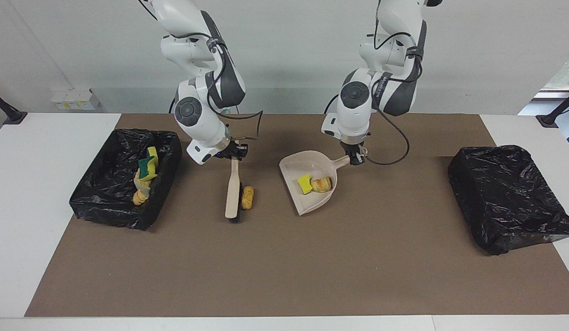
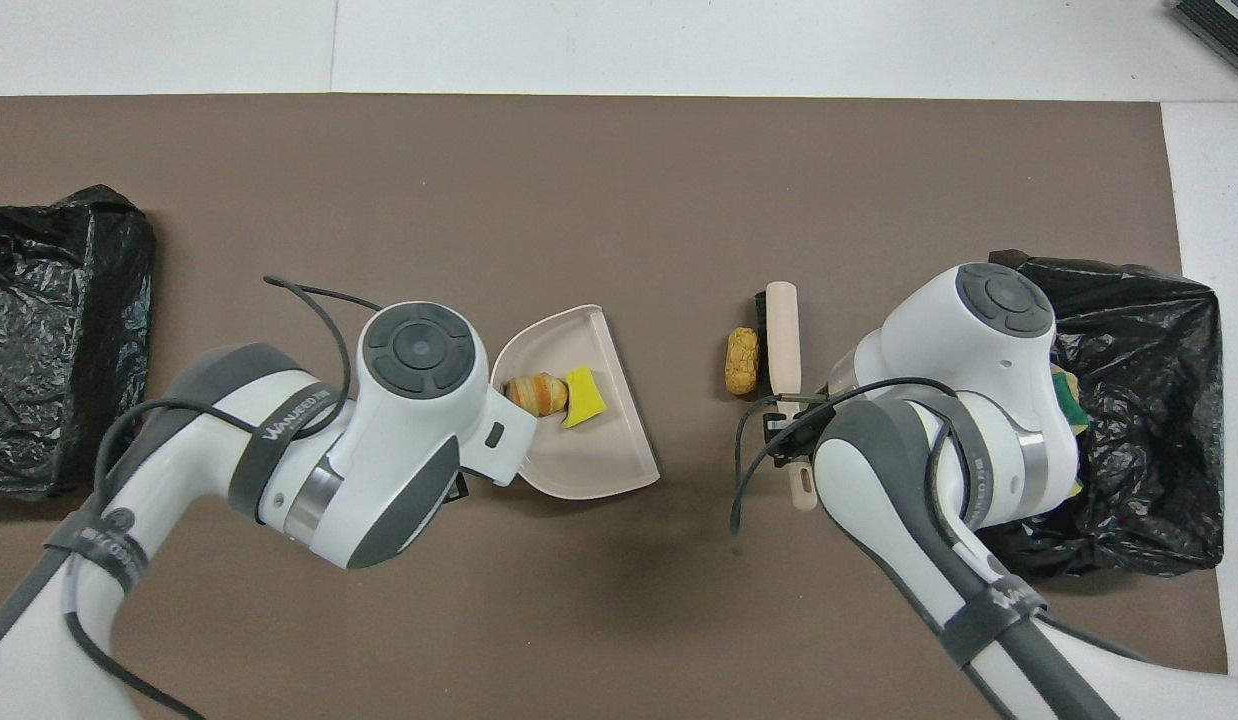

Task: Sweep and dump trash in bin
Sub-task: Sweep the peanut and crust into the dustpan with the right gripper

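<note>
My right gripper [image 1: 234,155] is shut on the handle of the beige brush [image 1: 232,188], whose bristles rest on the brown mat. A tan bread-like piece of trash [image 1: 247,197] lies against the brush on the side toward the dustpan. My left gripper [image 1: 356,159] is shut on the handle of the beige dustpan [image 1: 303,168], its mouth turned toward the brush. A yellow sponge chunk [image 1: 304,184] and a bread piece [image 1: 322,184] lie in the pan. The open black-lined bin [image 1: 110,214] at the right arm's end holds several trash bits [image 1: 145,177]. In the overhead view the left arm hides its gripper.
A second box wrapped in black plastic [image 1: 509,197] stands at the left arm's end of the table. The brown mat [image 1: 284,266] covers the table's middle, with white tabletop around it. Cables hang from both wrists.
</note>
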You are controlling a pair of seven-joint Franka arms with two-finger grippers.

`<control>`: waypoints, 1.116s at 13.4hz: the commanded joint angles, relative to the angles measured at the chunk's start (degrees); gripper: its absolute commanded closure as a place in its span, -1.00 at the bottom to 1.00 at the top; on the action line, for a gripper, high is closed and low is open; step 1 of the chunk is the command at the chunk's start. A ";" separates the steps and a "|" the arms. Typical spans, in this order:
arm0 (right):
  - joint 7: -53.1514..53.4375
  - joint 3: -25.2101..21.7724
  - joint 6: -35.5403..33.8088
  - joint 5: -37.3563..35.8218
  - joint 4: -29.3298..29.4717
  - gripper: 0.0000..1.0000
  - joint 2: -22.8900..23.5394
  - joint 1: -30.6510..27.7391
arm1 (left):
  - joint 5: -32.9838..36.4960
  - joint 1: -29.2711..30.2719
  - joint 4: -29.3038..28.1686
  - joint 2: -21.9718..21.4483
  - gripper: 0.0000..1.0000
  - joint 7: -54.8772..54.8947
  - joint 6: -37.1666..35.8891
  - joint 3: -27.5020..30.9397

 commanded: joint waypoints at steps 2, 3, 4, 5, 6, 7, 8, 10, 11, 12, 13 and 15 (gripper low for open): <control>3.36 0.18 1.00 2.63 -0.39 1.00 -0.90 5.66 | 2.15 -2.86 6.67 5.94 1.00 -2.16 -3.80 0.71; 4.59 0.18 0.83 3.33 -0.39 1.00 -1.26 8.10 | 1.80 -2.86 6.67 6.20 1.00 -2.16 -3.54 0.71; 4.78 0.18 1.00 4.12 -0.48 1.00 -1.78 10.22 | 1.63 -3.03 6.58 6.98 1.00 -2.25 -3.28 0.62; 4.69 0.18 1.35 4.12 -0.48 1.00 -1.87 11.54 | 1.63 -3.12 6.23 7.34 1.00 -2.25 -2.58 0.62; 4.78 0.26 1.62 4.21 -0.22 1.00 -1.87 12.43 | 1.63 -3.03 5.97 7.43 1.00 -2.25 -0.83 0.62; 4.95 0.18 1.71 4.21 0.22 1.00 -1.87 13.65 | 1.54 -3.03 5.62 7.78 1.00 -2.16 0.41 0.62; 5.04 0.18 1.71 4.13 1.09 1.00 -1.70 14.97 | 1.45 -2.77 5.44 7.96 1.00 -2.07 1.98 0.62; 4.95 0.18 1.44 3.34 1.63 1.00 -1.44 14.99 | 1.28 -2.25 3.78 7.79 1.00 -1.99 6.37 0.53; 4.78 0.09 1.10 3.16 1.80 1.00 -1.61 14.98 | 1.27 -2.07 2.90 7.70 1.00 -1.64 8.31 0.62; 4.52 0.00 0.92 3.07 1.89 1.00 -1.70 14.72 | 1.19 -1.20 2.63 7.70 1.00 -1.46 9.63 0.53; 4.25 -0.17 0.31 3.07 2.85 1.00 -1.96 14.29 | -0.38 0.73 2.54 7.87 1.00 -0.33 10.52 0.53; 4.16 -0.52 -2.15 2.90 5.74 1.00 -3.01 12.27 | -5.56 3.28 2.28 7.78 1.00 6.59 12.10 0.53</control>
